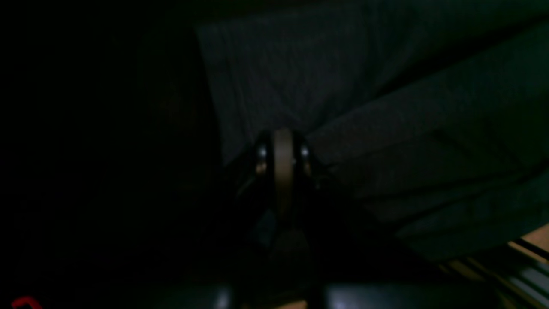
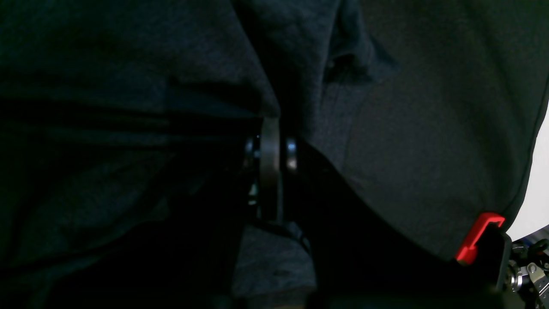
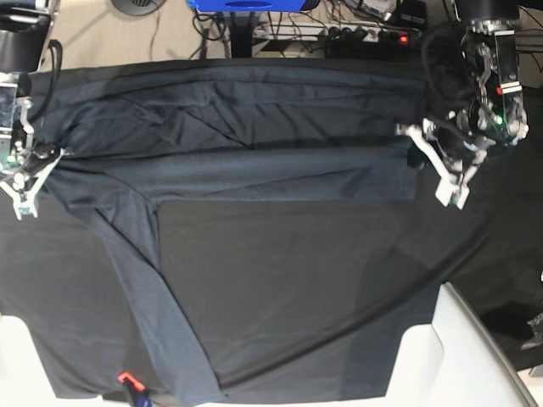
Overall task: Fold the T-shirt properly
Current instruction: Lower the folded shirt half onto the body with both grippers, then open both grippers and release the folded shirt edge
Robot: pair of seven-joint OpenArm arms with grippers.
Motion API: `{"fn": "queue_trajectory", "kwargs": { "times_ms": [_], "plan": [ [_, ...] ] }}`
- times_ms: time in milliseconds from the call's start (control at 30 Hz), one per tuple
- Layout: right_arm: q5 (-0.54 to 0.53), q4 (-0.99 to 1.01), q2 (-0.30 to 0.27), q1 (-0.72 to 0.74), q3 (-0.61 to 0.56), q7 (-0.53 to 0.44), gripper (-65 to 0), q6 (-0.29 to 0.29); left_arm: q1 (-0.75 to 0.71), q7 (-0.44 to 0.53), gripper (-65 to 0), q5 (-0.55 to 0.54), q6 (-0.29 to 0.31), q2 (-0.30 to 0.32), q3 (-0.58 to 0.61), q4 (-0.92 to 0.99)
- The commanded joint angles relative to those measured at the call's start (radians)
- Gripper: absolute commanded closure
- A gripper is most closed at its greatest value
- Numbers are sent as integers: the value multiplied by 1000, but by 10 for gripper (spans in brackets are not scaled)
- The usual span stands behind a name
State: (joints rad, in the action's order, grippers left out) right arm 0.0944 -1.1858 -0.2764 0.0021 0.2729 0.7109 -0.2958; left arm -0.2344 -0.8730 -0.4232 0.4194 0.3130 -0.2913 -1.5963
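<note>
T-shirt point(image 3: 237, 161) stretched between both arms, left gripper point(image 3: 417, 154) and right gripper point(image 3: 53, 159) each clamped on its ends

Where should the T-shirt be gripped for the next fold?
Probably along the T-shirt folded band's two ends, where the left gripper and right gripper are already pinched shut on cloth. Come from the outer sides: the band lies stretched flat, so end grips keep it taut.
</note>
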Motion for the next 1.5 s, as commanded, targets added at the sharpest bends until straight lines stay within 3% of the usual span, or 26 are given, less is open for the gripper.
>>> {"fn": "queue_trajectory", "kwargs": {
  "times_ms": [0,367,1467],
  "plan": [
    [9,-21,-17,14,6,-6,-2,8,11,18,0,-7,0,15,-9,-23],
    [9,-49,-22,5,6,10,-2,8,0,18,0,-9,0,27,-58,-23],
    [11,-44,-22,-1,7,10,-2,11,-33,18,0,-9,0,-4,10,-14]
  ]
}}
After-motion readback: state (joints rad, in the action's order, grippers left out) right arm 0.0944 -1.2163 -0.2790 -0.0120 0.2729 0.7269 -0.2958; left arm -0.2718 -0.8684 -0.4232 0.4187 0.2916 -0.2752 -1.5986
